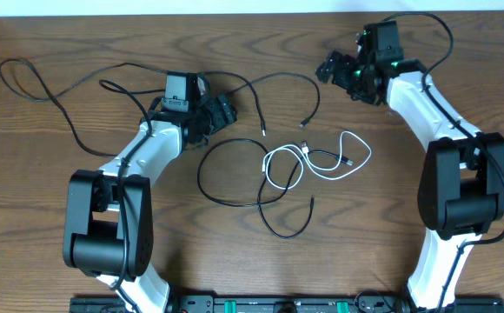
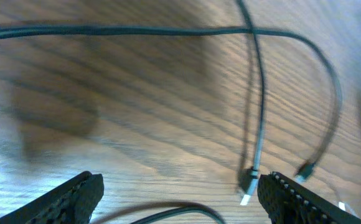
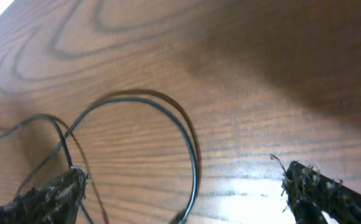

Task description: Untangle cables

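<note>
My left pincer (image 2: 180, 183): apart, black cable (image 2: 260, 112) plug beside it.
My right pincer (image 3: 180, 180): apart, empty.
Overhead only: white cable (image 1: 308, 150).

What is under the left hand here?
Bare table, black cables crossing it, and two plug ends lie below the open left hand. From overhead, the hand covers that spot, so the cables' run beneath it cannot be seen.

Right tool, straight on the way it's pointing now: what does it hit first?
Most likely the black cable loop lying on the table, framed between the open jaws of the right tool. Nothing nearer shows, though depth is unclear.
</note>
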### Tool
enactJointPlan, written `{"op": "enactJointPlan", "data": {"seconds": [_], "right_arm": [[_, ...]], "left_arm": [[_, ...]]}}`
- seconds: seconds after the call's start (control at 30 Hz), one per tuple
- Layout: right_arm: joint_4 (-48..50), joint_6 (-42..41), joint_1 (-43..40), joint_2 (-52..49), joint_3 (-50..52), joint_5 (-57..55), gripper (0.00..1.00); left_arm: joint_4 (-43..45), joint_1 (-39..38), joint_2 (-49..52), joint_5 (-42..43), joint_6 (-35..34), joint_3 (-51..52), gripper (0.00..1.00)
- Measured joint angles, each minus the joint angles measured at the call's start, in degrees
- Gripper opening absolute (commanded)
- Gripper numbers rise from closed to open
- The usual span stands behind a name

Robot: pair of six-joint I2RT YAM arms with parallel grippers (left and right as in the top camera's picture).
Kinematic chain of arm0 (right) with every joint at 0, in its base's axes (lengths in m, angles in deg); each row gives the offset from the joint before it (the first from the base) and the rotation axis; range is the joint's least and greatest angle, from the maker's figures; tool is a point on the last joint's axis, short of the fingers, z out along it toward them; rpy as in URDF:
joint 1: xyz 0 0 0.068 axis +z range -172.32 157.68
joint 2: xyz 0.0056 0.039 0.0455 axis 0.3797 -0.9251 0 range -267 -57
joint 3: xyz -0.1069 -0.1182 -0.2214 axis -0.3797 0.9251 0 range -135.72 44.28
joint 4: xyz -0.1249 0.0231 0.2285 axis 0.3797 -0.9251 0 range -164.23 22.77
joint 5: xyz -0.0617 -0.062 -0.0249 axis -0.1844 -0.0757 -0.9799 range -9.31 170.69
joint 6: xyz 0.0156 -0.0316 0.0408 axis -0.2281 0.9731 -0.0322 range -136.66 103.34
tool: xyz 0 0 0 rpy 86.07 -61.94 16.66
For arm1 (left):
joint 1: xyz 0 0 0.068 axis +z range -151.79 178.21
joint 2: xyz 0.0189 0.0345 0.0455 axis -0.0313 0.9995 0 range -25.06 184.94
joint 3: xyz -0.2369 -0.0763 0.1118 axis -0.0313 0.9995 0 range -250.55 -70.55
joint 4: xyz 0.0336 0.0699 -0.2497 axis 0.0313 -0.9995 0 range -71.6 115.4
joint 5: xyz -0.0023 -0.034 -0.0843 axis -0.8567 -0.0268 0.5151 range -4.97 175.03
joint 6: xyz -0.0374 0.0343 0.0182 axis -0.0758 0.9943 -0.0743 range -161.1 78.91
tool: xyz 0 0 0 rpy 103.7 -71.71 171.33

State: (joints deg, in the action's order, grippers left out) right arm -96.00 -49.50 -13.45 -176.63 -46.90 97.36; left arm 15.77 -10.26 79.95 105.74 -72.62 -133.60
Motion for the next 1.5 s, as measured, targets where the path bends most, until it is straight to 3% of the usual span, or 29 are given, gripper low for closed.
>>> {"op": "enactJointPlan", "data": {"seconds": [0.3, 0.47, 0.63, 0.8, 0.83, 0.9, 0.93, 0.97, 1.1, 1.13, 1.2, 1.3, 1.5], "right_arm": [[-2.3, 8.9, 1.7, 0.0, -0.6, 12.3, 0.99], [-0.3, 12.8, 9.5, 0.0, -0.7, 6.3, 0.99], [6.3, 14.5, 17.6, -0.7, -0.8, -0.3, 0.97], [10.1, 15.3, 20.8, -4.6, -1.0, -6.0, 0.73], [10.3, 15.6, 21.0, -5.8, -1.0, -7.0, 0.72], [10.8, 15.5, 21.0, -7.7, -1.0, -8.3, 0.59], [11.0, 15.5, 21.0, -8.4, -1.0, -8.8, 0.45], [11.3, 15.6, 21.0, -8.8, -1.0, -8.9, 0.4], [12.1, 17.8, 21.4, -10.3, -1.0, -9.6, 0.42], [12.1, 18.2, 21.7, -10.6, -1.0, -9.7, 0.38], [12.4, 19.2, 22.4, -10.9, -1.2, -9.9, 0.27], [12.7, 20.0, 23.3, -11.2, -1.2, -10.4, 0.02], [12.5, 20.5, 23.8, -11.3, -1.9, -11.8, 0.01]], "left_arm": [[3.7, -2.7, 0.0, 1.2, -0.2, 0.0, 0.85], [-0.4, -0.7, 0.0, -4.7, -5.4, 0.0, 0.85], [-2.5, 6.6, 0.0, -3.8, -8.3, 0.0, 0.85], [-5.6, 10.9, 0.0, -1.0, -7.8, 0.0, 0.85], [-6.6, 11.2, 0.0, -0.8, -7.3, 0.0, 0.85], [-7.3, 11.4, 0.0, -0.4, -6.5, 0.0, 0.85], [-7.5, 11.4, 0.0, -0.4, -6.1, 0.0, 0.85], [-7.6, 11.4, 0.0, -0.5, -5.9, 0.0, 0.85], [-8.0, 11.4, 0.0, -0.5, -5.5, 0.0, 0.85], [-8.0, 11.4, 0.0, -0.5, -5.5, 0.0, 0.85], [-8.1, 11.4, 0.0, -0.4, -5.5, 0.0, 0.85], [-8.2, 11.4, 0.0, -0.5, -5.5, 0.0, 0.85], [-8.2, 11.4, 0.0, -0.5, -5.5, 0.0, 0.85]]}}
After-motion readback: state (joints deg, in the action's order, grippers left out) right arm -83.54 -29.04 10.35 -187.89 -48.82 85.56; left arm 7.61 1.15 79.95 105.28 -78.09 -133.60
